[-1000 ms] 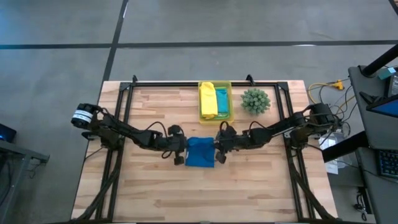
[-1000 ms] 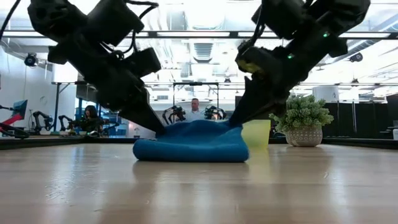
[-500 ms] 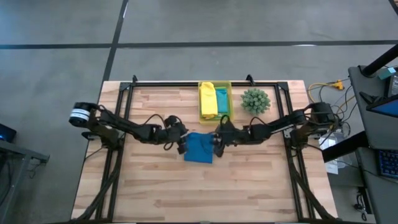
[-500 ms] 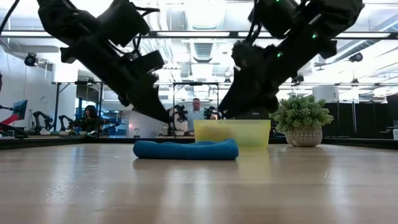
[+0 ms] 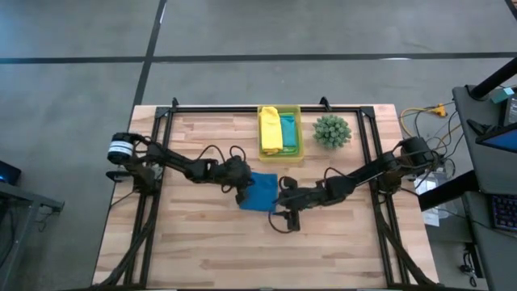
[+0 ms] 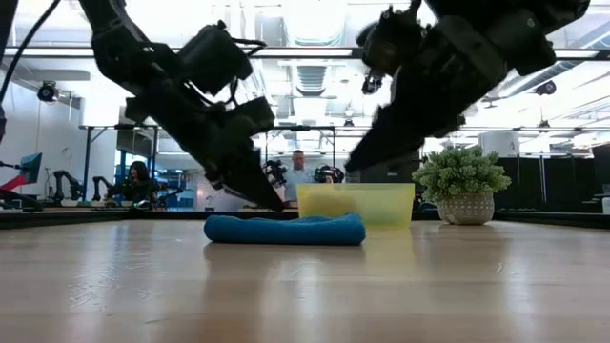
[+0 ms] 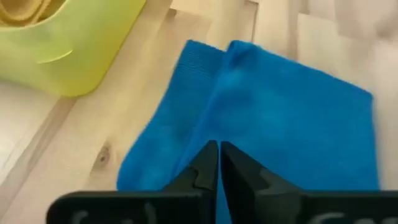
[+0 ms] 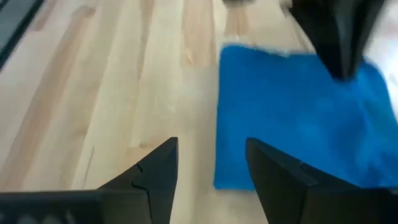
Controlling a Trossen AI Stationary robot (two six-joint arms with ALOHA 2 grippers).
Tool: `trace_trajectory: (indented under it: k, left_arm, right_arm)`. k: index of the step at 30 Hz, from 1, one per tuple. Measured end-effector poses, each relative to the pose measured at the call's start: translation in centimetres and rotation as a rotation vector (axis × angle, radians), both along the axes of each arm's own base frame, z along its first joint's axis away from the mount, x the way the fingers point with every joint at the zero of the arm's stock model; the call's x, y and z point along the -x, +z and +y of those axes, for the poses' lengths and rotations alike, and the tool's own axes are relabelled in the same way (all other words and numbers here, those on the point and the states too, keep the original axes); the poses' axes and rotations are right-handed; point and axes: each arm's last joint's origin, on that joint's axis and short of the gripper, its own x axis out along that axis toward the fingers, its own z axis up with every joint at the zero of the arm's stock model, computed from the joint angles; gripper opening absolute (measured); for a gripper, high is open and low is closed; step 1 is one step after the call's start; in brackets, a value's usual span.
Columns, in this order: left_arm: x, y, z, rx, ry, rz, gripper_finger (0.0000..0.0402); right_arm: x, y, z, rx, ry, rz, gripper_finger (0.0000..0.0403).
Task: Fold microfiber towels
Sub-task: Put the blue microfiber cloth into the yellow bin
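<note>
A royal blue microfiber towel (image 5: 260,192) lies folded flat on the wooden table, mid-table. My left gripper (image 5: 241,187) is shut, its tips over the towel's left part (image 7: 186,155). My right gripper (image 5: 284,214) is open above bare wood off the towel's near right corner; in the right wrist view the towel (image 8: 298,112) lies ahead of its fingers (image 8: 155,168). A yellow towel (image 5: 270,128) and a teal towel (image 5: 289,129) lie in a yellow-green bin (image 5: 279,155). My left gripper's shut fingertips (image 7: 211,155) slant down from the table's left over the blue towel's top layer, near a fold line (image 7: 214,93). Whether they touch the cloth I cannot tell.
The bin (image 6: 357,202) stands just beyond the blue towel at the table's far middle. A small spiky green plant (image 5: 331,129) sits to its right. Bare wood lies at the near half and on the left. People and other robot arms show in the room behind.
Both grippers had the blue towel raised by its two sides; they let go and it dropped flat, turned slightly. My right gripper opened and moved toward the table's near edge. My left gripper opened, shut again, and shifted toward the far right over the towel.
</note>
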Motion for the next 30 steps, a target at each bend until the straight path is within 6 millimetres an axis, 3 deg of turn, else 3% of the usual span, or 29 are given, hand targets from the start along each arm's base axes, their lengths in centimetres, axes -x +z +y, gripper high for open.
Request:
trace_trajectory:
  k: [8,16,25,30]
  left_arm:
    - [-0.8,-1.9,0.3,-0.015,0.027,0.077,0.0006]
    - [-0.9,-2.7,0.3,0.020,0.057,0.100,0.0005]
    - [-0.8,-2.8,0.4,0.042,0.076,0.102,0.0005]
    - [-0.8,-2.8,0.5,0.043,0.079,0.103,0.0005]
  right_arm:
    - [-1.3,-0.4,0.4,0.200,0.154,0.015,0.0196]
    - [-2.9,-2.2,1.1,0.383,0.319,0.204,0.0201]
    - [-2.9,-4.1,1.7,0.595,0.234,0.282,0.0201]
    - [-2.2,-4.7,3.4,0.711,0.201,0.275,0.0184]
